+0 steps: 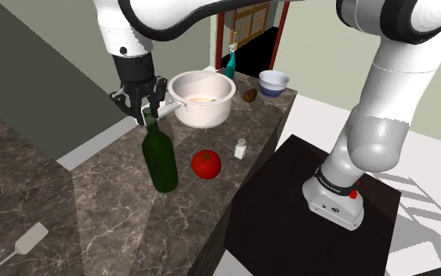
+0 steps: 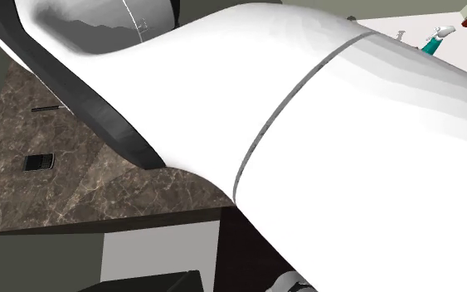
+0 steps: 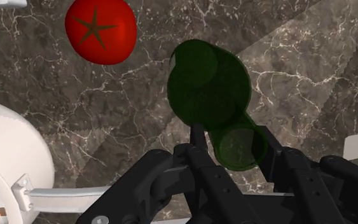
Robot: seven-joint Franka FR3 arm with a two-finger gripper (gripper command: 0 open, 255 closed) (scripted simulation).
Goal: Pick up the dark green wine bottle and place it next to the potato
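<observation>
Dark veined stone formed the counter, which ran from the shoulder view's lower left up to a doorway at the far end; beyond it stood grey-green walls. The black stand sat at the counter's right edge in that view; the white arm rose from it and arched over to the left.

The gripper hung straight down over the dark green wine bottle, at the neck; in the wrist view its two black fingers stood narrowly apart, one pressed to each side of the bottle's neck, so the gripper was clasping the wine bottle. The bottle stood nearly upright, leaning slightly, its base at the counter.

Just beyond the bottle sat a white pot with a long handle pointing towards the gripper; a red tomato lay just beside the bottle on the stand's side; a small white shaker stood near the tomato. The brown potato lay past the pot, between it and a pale blue bowl, well apart from the bottle. A teal spray bottle stood at the counter's far end; a white spatula lay at the near end.

In the second exterior view the arm covered most of the counter.
</observation>
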